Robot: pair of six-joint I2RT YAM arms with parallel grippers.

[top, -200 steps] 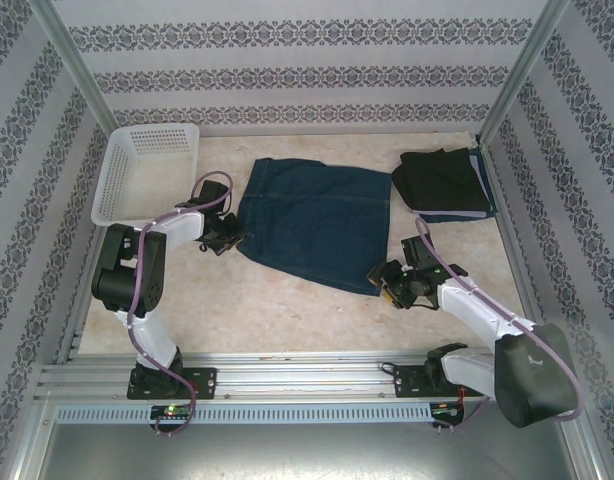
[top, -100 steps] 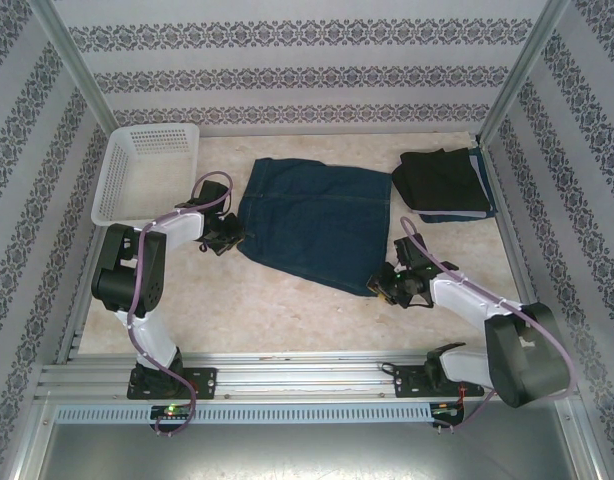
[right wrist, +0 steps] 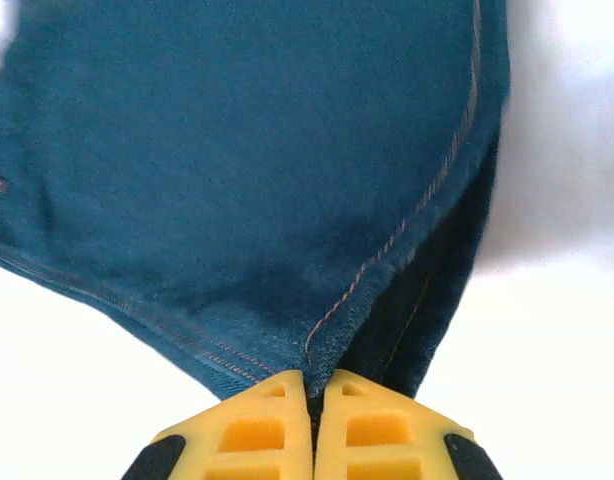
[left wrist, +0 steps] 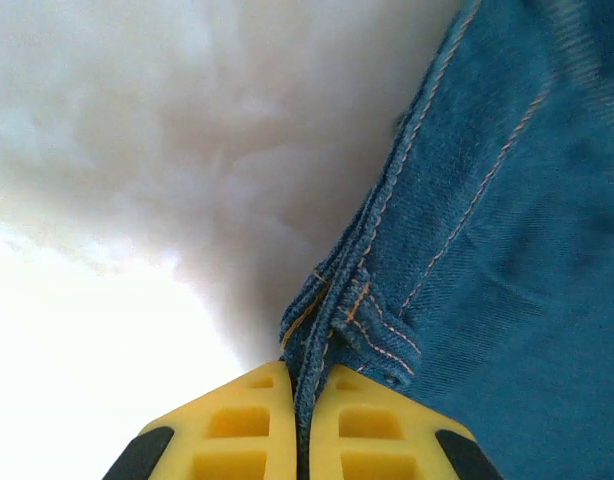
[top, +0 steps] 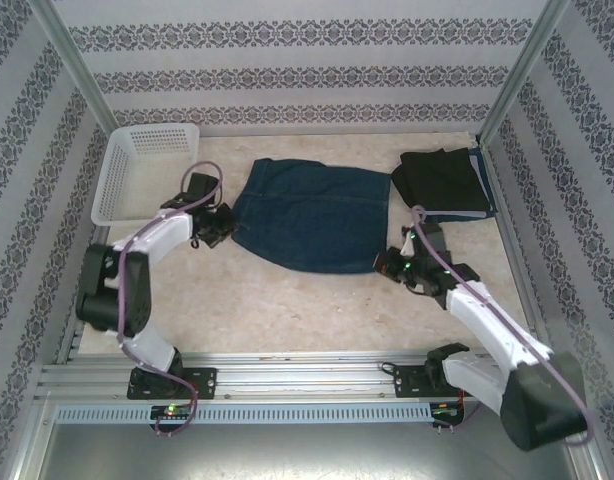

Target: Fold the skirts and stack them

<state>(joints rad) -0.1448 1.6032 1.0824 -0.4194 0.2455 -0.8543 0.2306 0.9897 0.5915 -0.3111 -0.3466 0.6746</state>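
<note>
A dark blue denim skirt (top: 312, 215) lies spread across the middle of the table, its near edge lifted and drawn back. My left gripper (top: 225, 228) is shut on its near left corner; the wrist view has the yellow fingers (left wrist: 237, 430) pinching the stitched hem of the denim skirt (left wrist: 497, 260). My right gripper (top: 385, 265) is shut on the near right corner, where the yellow fingers (right wrist: 257, 430) clamp the seam of the skirt (right wrist: 237, 150). At the back right sits a stack of folded skirts: a black one (top: 439, 178) on top, lavender-grey (top: 477, 175) and blue edges showing beneath.
A white lattice basket (top: 147, 170) stands at the back left, just behind my left arm. Patterned walls and metal posts close in the table on three sides. Bare beige tabletop (top: 287, 310) stretches in front of the skirt.
The right gripper closed on the skirt's near right corner. Both grippers then moved away from me, carrying the near edge of the denim skirt toward the far edge.
</note>
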